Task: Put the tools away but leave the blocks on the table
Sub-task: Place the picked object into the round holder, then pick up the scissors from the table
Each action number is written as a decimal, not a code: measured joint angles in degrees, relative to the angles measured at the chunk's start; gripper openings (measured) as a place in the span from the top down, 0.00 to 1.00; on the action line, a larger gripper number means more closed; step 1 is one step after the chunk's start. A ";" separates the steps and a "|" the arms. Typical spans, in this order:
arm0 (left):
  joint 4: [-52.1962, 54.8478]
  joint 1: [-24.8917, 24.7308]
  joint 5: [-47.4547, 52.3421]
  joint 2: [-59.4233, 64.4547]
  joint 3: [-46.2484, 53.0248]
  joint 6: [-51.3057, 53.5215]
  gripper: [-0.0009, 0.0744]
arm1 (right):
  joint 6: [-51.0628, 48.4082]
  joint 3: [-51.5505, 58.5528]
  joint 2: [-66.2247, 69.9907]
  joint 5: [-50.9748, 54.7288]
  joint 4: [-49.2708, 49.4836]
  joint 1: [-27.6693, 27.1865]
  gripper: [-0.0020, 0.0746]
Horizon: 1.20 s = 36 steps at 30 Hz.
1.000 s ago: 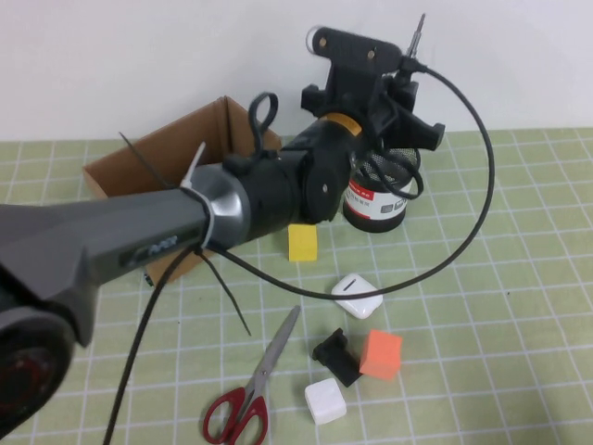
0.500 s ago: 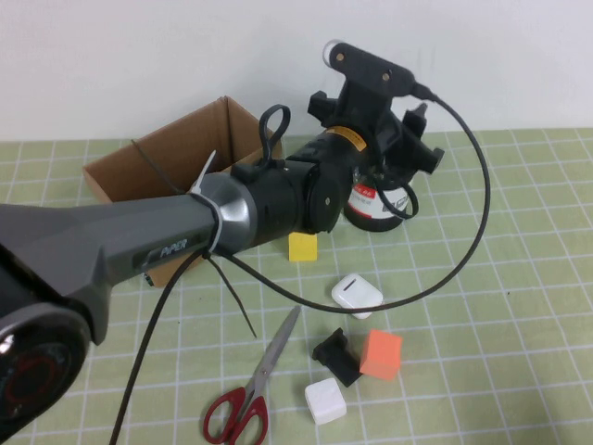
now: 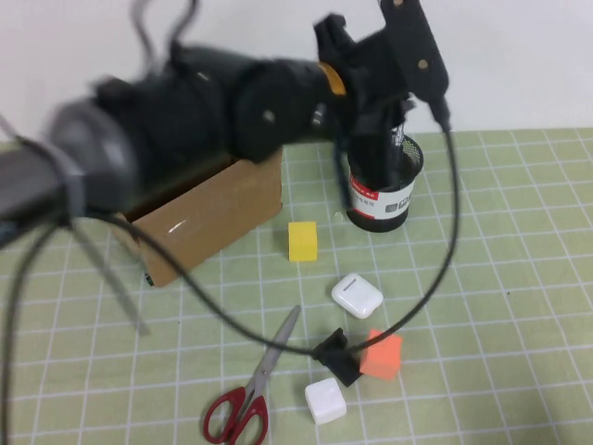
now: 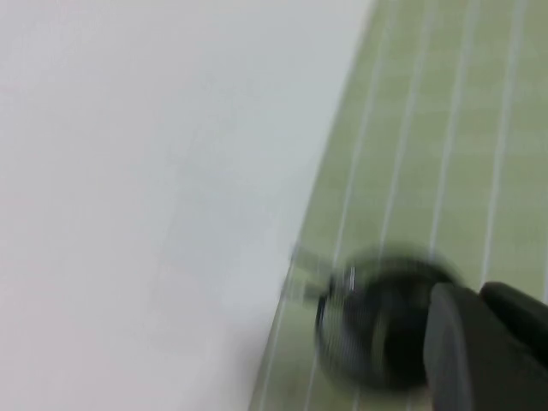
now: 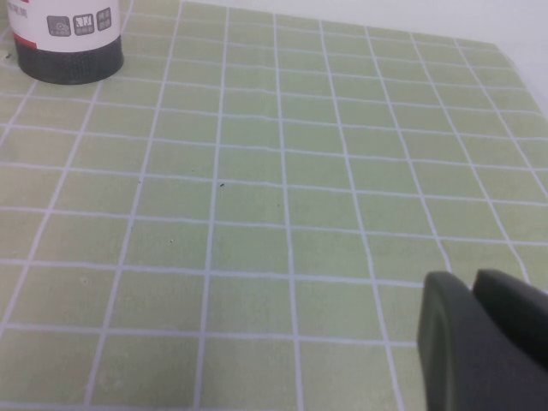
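Left arm [image 3: 185, 120] blurred across the high view, reaching from the left over the cardboard box [image 3: 208, 218] toward the far wall. Left gripper [image 3: 394, 116] hanging right above the black mesh cup [image 3: 382, 190], fingers pressed together, nothing seen between them. Fingertips partly lost against the dark mesh, so contact with the cup hard to judge. In the left wrist view only the two dark fingers [image 4: 484, 342] at one corner, closed, beside a smeared dark round shape, likely the cup [image 4: 377, 321], against the wall.

Right gripper [image 5: 479, 338] out of the high view; in the right wrist view two dark fingers touching each other, empty, over bare green table [image 5: 282, 214], the cup's base [image 5: 64, 38] cut off at the frame edge.

Dark stick shapes standing in the cup, too hidden by the gripper and mesh to identify; screwdriver and rod not clearly made out. Box interior hidden behind the arm.

Scissors [image 3: 252, 385] flat on the table near the front edge, red handles toward the robot, blades pointing away. Black cable [image 3: 445, 250] looping from the wrist down across the table, crossing the blade tip.

Yellow block [image 3: 302, 241] between box and cup. Orange block [image 3: 381, 354] touching a black clip [image 3: 336, 355], partly behind the cable. White block [image 3: 325, 400] just in front of the clip. Earbud case [image 3: 357, 296] between the yellow and orange blocks.
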 joint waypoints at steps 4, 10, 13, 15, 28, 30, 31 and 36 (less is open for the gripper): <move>17.62 0.90 13.62 -6.25 -0.13 -9.95 0.99 | 0.00 0.00 0.00 0.00 0.00 0.00 0.98; 37.77 7.68 33.57 -9.27 -0.22 -29.66 0.99 | 0.00 0.00 0.00 0.00 0.00 0.00 0.98; 29.41 14.85 35.50 -11.40 -0.22 -32.36 0.99 | 0.00 0.00 0.00 0.00 0.00 0.00 0.98; 18.30 19.52 33.75 -13.73 1.08 -29.79 0.99 | 0.00 0.00 0.00 0.00 0.00 0.00 0.98; -23.22 26.12 29.46 -25.25 26.67 -21.69 0.99 | 0.00 0.00 0.00 0.00 0.00 0.00 0.98; -23.79 25.52 31.96 -24.78 27.94 -21.56 0.99 | 0.00 0.00 0.00 0.00 0.00 0.00 0.98; -23.93 24.84 33.04 -24.30 28.21 -21.56 0.99 | 0.00 0.00 0.00 0.00 0.00 0.00 0.98; -23.48 19.38 33.22 -20.61 28.24 -22.23 0.96 | 0.00 0.00 0.00 0.00 0.00 0.00 0.98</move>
